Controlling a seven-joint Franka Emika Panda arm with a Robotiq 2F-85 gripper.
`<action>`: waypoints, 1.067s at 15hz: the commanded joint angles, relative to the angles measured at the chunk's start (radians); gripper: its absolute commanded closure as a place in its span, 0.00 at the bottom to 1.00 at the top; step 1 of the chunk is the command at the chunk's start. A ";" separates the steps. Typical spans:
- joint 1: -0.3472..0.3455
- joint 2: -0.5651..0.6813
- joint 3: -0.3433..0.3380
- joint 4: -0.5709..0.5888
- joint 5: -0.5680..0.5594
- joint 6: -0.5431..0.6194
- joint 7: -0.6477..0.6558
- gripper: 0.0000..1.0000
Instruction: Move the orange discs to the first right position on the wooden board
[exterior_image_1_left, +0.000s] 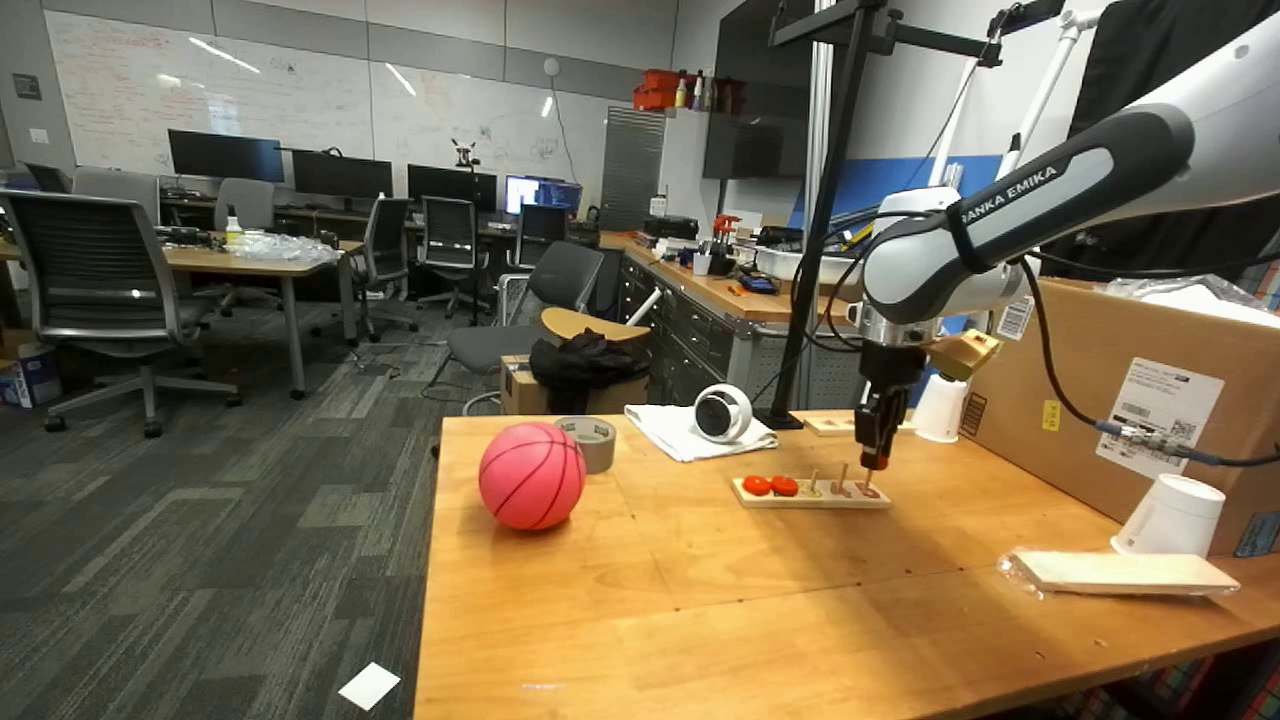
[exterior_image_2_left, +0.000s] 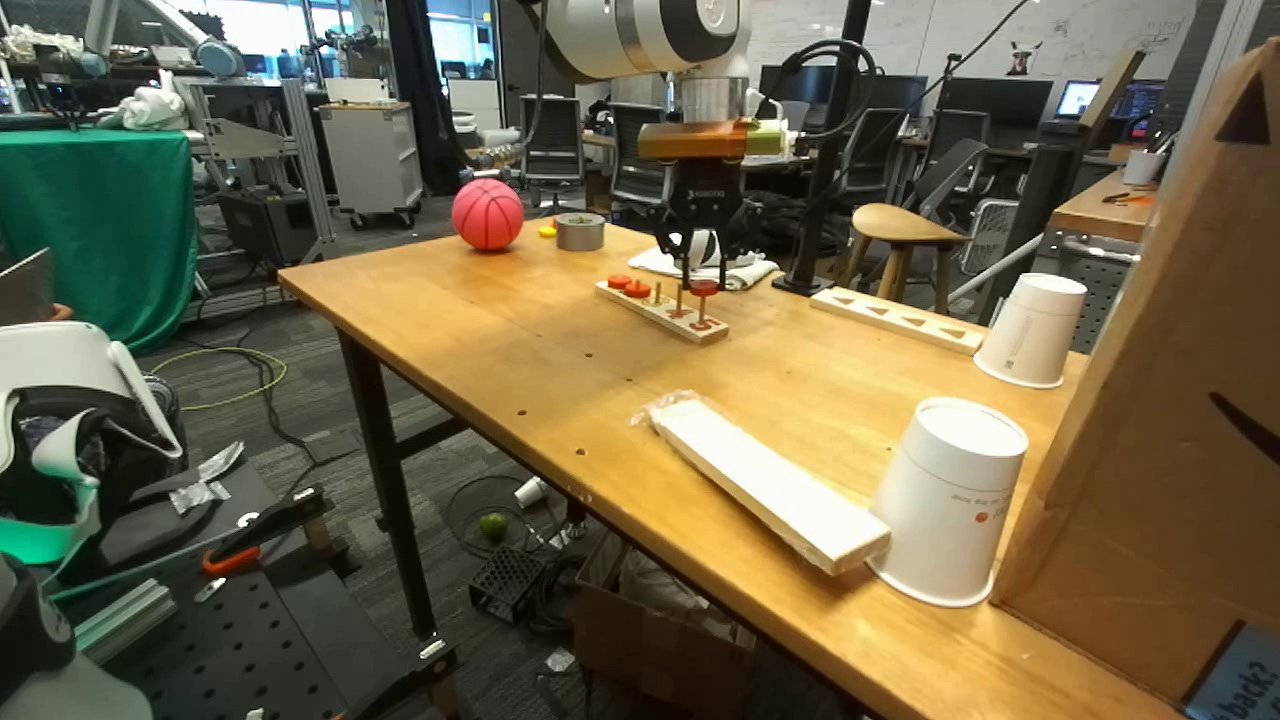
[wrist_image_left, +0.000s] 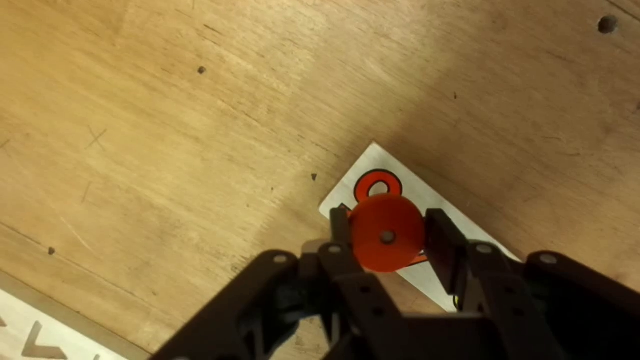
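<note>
In an ext. view, nearest: a white cup (exterior_image_2_left: 950, 500) stood upside down on the desk (exterior_image_2_left: 480, 320), hard by a big cardboard box (exterior_image_2_left: 1150, 450), w/ a long pale slab in clear wrap (exterior_image_2_left: 770, 480) just beside it (couldn't tell if slab & cup touched). Bit farther in, a 2nd white cup (exterior_image_2_left: 1030, 335), inverted too, next to a strip w/ triangular holes (exterior_image_2_left: 895, 318).

Beyond those, approx mid-desk, lay the wooden board (exterior_image_1_left: 800, 503) w/ its row of upright pegs & printed figures. The jaws pointed down over one end of it & gripped an orange disc (wrist_image_left: 382, 215), one finger either side. Disc was held flat at the top of the end peg (exterior_image_2_left: 702, 311), clear of the board's face. Two more orange discs (exterior_image_1_left: 757, 486) sat side by side, low down, at the opp. end; the pegs btwn stood bare.

Farther: a white cloth (exterior_image_1_left: 660, 430) w/ a round white device (exterior_image_1_left: 715, 417) on it, then a grey tape roll (exterior_image_2_left: 580, 232) nr a pinkish-red ball (exterior_image_2_left: 487, 214). Past the desk, in the bkgd, chairs (exterior_image_2_left: 550, 140), monitors (exterior_image_2_left: 998, 112) & a whiteboard (exterior_image_2_left: 1110, 55)
</note>
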 joint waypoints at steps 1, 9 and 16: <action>-0.008 0.013 0.007 0.015 0.003 0.003 -0.005 0.33; 0.030 -0.046 0.090 -0.017 0.052 0.085 -0.023 0.00; 0.048 -0.006 0.135 -0.002 0.078 0.089 -0.054 0.00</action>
